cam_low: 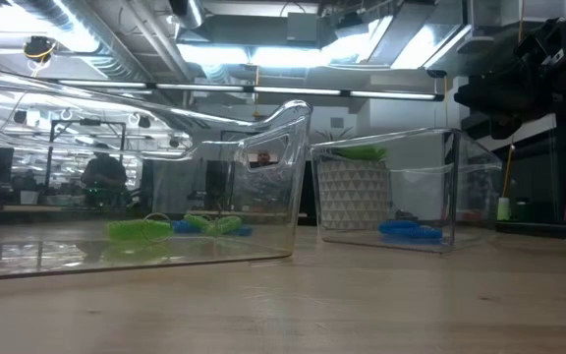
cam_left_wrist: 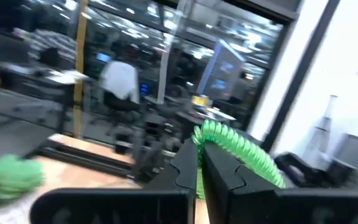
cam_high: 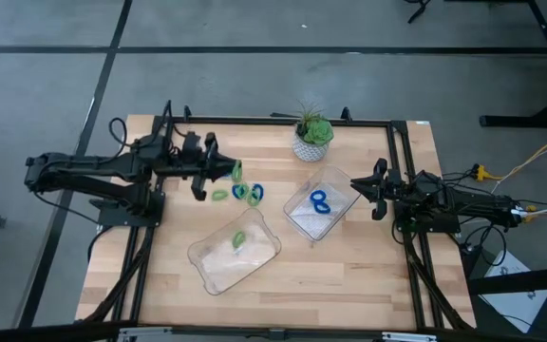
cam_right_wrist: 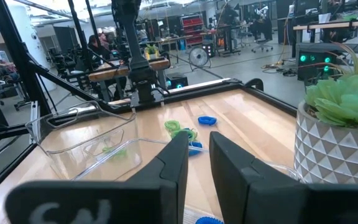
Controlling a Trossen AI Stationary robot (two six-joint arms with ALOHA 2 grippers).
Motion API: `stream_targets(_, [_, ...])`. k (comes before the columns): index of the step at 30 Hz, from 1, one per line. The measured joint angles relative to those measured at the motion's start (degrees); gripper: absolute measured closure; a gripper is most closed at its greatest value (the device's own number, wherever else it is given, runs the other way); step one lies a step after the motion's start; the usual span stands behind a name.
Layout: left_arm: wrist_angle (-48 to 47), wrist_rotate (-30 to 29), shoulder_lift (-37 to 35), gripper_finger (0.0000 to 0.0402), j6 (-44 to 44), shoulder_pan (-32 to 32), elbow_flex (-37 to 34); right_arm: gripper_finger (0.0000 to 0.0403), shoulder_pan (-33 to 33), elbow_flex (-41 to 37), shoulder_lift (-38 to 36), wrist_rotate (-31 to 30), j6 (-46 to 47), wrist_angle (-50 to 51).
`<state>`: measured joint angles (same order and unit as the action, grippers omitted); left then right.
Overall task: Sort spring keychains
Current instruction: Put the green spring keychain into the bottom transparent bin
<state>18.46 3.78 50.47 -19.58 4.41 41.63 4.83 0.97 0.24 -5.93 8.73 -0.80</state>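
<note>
The left gripper [cam_high: 233,171] is closed on a green coiled plastic keychain [cam_left_wrist: 241,149], raised above the loose keychains. Carry it over the clear plastic tray [cam_high: 259,258] holding green before releasing. The right gripper [cam_high: 357,183] waits, holding nothing, fingers slightly parted.

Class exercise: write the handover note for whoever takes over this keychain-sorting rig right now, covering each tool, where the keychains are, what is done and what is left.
Left tool: shut on a green keychain, lifted above the table's left half.
Right tool: waiting at the right tray's edge, nothing held.
Done: one green keychain lies in the left clear tray; blue keychains lie in the right clear tray.
Left: a loose group of green and blue keychains remains on the table between the left tool and the trays. Probable next move: drop the held green one in the left tray.
</note>
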Motion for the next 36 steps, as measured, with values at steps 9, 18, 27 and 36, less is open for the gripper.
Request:
stream_targets(9, [0.21, 5.76, 0.68, 0.0398, -0.63, -5.71, 0.0, 0.0336, 0.0, 0.0, 0.01, 0.0, 0.0, 0.0])
stream_targets(18, [-0.88, 4.13, 2.36, 0.0398, -0.62, -17.15, 0.01, 0.0336, 0.01, 0.0, 0.0, 0.0, 0.0, -0.02])
stream_targets(27, [-5.83, -10.84, 9.03, 0.0398, 1.05, -30.82, 0.02, 0.0336, -0.01, 0.0, 0.01, 0.0, 0.0, -0.02])
stream_targets(36, [-30.68, -26.02, 19.34, 0.0398, 0.26, -39.23, 11.3, 0.0336, 0.01, 0.0, -0.01, 0.0, 0.0, -0.02])
